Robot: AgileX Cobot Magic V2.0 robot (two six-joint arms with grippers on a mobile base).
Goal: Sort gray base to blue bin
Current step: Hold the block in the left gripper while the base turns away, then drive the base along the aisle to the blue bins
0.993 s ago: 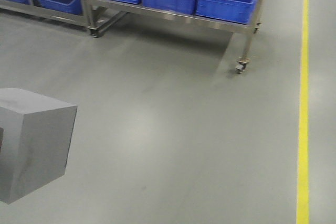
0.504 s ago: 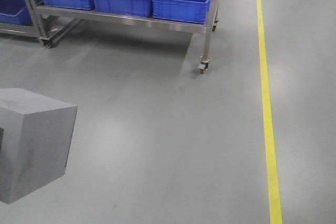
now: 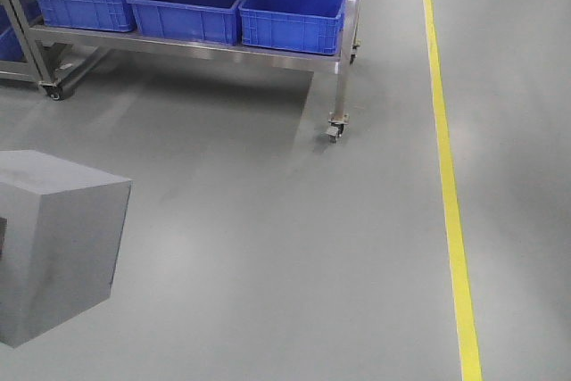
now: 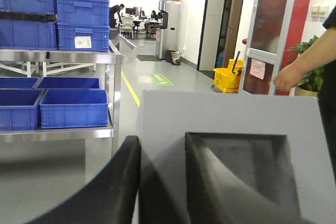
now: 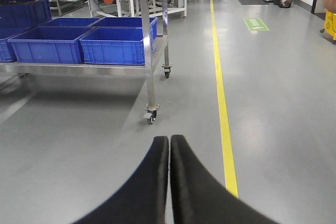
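Held one matte, cube-shaped gray base (image 3: 58, 238) above the smooth floor (image 3: 312, 220), its recess wall pinched in the left gripper (image 4: 161, 150). Pressed right gripper (image 5: 169, 145) together, empty. Counted three rimmed plastic blue bins (image 3: 290, 15) fronting one steel cart (image 3: 268, 51), more behind.

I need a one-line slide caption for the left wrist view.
Left gripper clamps one wall of the gray base, one finger inside its recess; blue bins sit on the steel rack.

The white label (image 4: 84, 42) on a stacked crate (image 4: 83, 3) and the green floor sign (image 5: 255, 24) are illegible.
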